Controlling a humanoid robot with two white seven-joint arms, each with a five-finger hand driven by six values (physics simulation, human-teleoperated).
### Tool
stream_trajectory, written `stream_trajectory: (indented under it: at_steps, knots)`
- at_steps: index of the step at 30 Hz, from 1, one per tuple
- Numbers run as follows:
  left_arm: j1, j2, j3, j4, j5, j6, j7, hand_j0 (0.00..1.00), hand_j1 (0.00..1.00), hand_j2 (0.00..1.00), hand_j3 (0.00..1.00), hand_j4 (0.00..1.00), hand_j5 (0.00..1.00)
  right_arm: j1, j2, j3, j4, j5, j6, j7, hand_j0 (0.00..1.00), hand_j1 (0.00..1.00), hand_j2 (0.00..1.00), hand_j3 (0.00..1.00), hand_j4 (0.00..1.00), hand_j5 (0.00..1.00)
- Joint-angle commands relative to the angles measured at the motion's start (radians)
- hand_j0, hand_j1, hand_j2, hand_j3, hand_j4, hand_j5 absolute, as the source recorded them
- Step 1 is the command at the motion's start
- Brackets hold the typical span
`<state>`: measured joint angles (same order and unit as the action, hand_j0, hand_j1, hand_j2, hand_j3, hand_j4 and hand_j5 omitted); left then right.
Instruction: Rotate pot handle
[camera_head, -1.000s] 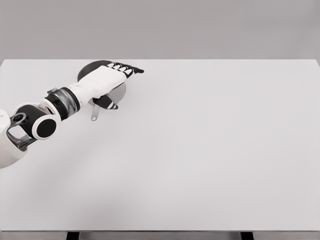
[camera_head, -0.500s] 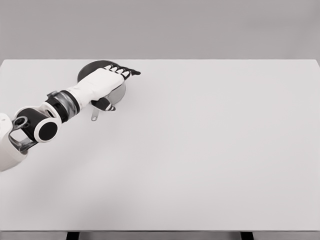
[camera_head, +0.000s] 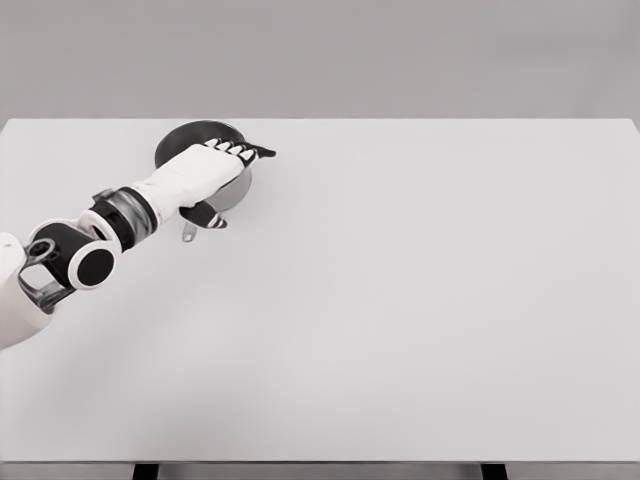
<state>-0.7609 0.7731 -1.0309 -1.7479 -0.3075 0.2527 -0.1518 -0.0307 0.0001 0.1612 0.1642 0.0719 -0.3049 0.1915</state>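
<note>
Since the earlier frames the left hand (camera_head: 205, 172) has drawn back toward the left and slightly down, so its dark fingertips (camera_head: 252, 152) now end short of where they reached before, and more of the pot's dark inside shows behind the knuckles. The forearm and elbow joint have shifted lower with it.

The hand lies over the pot (camera_head: 196, 136), palm down, with the four fingers held straight and close together, pointing right and reaching just past the pot's right rim. The thumb (camera_head: 207, 215) curls underneath, just beside the pot's front wall. Whether thumb or palm actually presses on the pot cannot be told, since the hand covers the place of contact; nothing is clearly gripped.

The pot stands on the white table (camera_head: 420, 300) near its far left corner, upright, its front half hidden by the hand. Its thin metal handle (camera_head: 188, 233) sticks out toward the near side, showing just below the thumb and beside the wrist, apart from the fingers.

The white left arm enters from the lower left edge, with a black-ringed elbow joint (camera_head: 88, 263) above the table surface.
</note>
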Motion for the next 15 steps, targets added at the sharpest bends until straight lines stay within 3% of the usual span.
stream_trajectory:
  at_steps: [1,15]
  knots:
    - [0.000,0.005,0.002,0.002,-0.004,0.000,0.000,1.00,1.00,1.00,1.00,1.00,1.00,0.000,0.000,0.000,0.000,0.000,0.000,0.000,1.00,1.00,1.00,1.00,1.00,1.00]
    - [0.002,-0.044,0.003,0.036,-0.039,-0.003,0.001,1.00,1.00,1.00,1.00,1.00,1.00,0.000,0.000,0.000,0.000,0.000,0.000,0.000,1.00,1.00,1.00,1.00,1.00,1.00]
